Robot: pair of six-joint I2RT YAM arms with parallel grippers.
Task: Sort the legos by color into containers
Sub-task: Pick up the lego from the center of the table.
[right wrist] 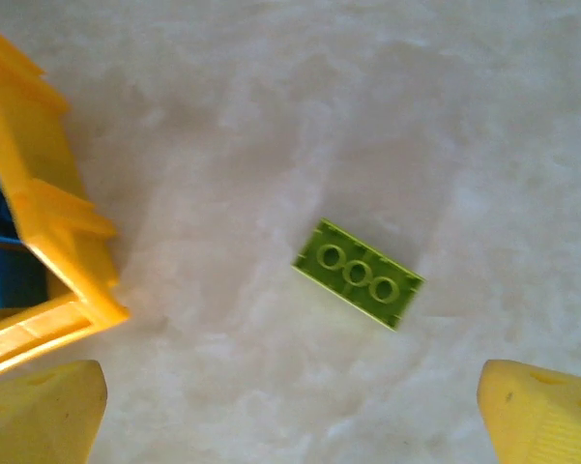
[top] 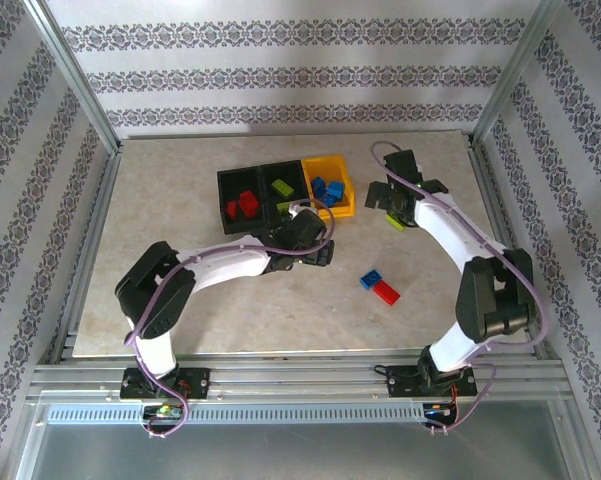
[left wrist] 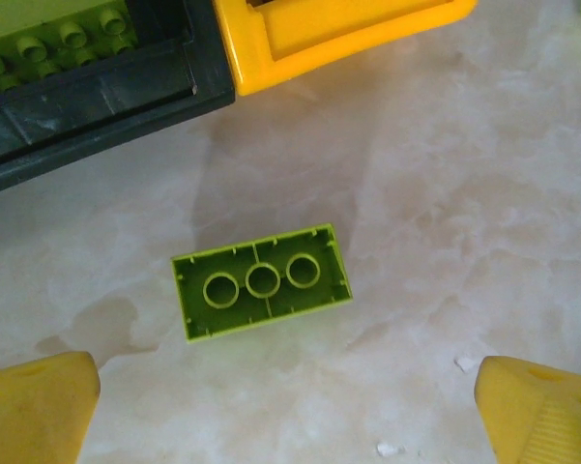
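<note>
In the left wrist view the top and left edges cut the black bin to one corner, the lime bricks inside it to a few studs, and the yellow bin to a strip of rim; the bottom edge crops the left fingertips. The right wrist view loses most of the yellow bin past its left edge (a blue brick inside is a sliver), and from above the red bricks are small but can be counted
</note>
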